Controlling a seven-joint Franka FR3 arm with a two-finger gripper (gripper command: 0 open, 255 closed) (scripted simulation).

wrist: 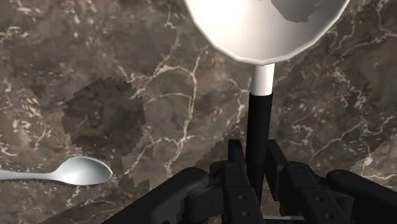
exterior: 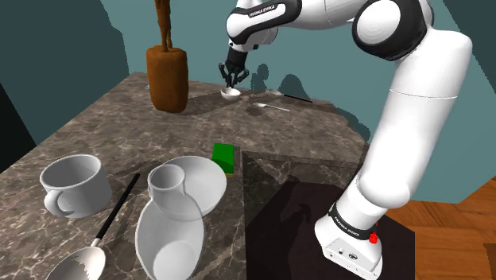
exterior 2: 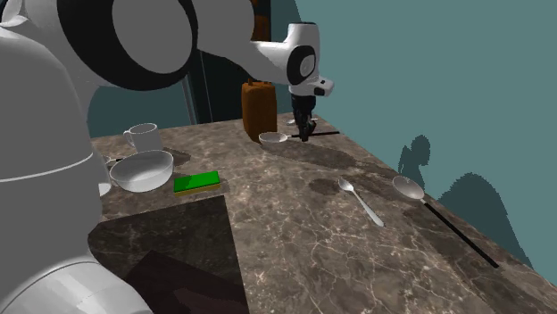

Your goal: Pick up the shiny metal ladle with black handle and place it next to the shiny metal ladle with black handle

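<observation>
Shoulder view first: the arm is stretched to the far end of the dark marbled bench (exterior: 95, 131). The black claw (exterior: 232, 79) points down right over the pale-bowled ladle with the black handle (exterior: 230, 92). Its bowl sits at bench level or barely off it, and I can't tell which. At this view's lower left, well apart, a grey-bowled ladle with a black handle (exterior: 94, 253) lies beside a white mug (exterior: 73, 184).

Over to the second exterior view: the claw (exterior 2: 306, 132) stands on the handle just beside the bowl. The pale-bowled ladle (exterior 2: 273, 137) lies across the picture, bowl to this view's left, handle out to the right. Towards the lower right, well apart, there's another shiny ladle with a long black handle (exterior 2: 409, 186), handle running off to the lower right. A small metal spoon (exterior 2: 359, 201) lies between the two.

Wrist view: the claw (wrist: 256, 153) is narrow, pinched on the black handle with both fingers against it. The ladle's long axis runs straight ahead from the claw, bowl out front. So the grip is near the bowl end, with most of the handle trailing behind.

My read: grasp made, lift and carry to come. Whichever ladle is the partner, the swing must mind that trailing handle and lay it alongside the other's, not across it.
</observation>
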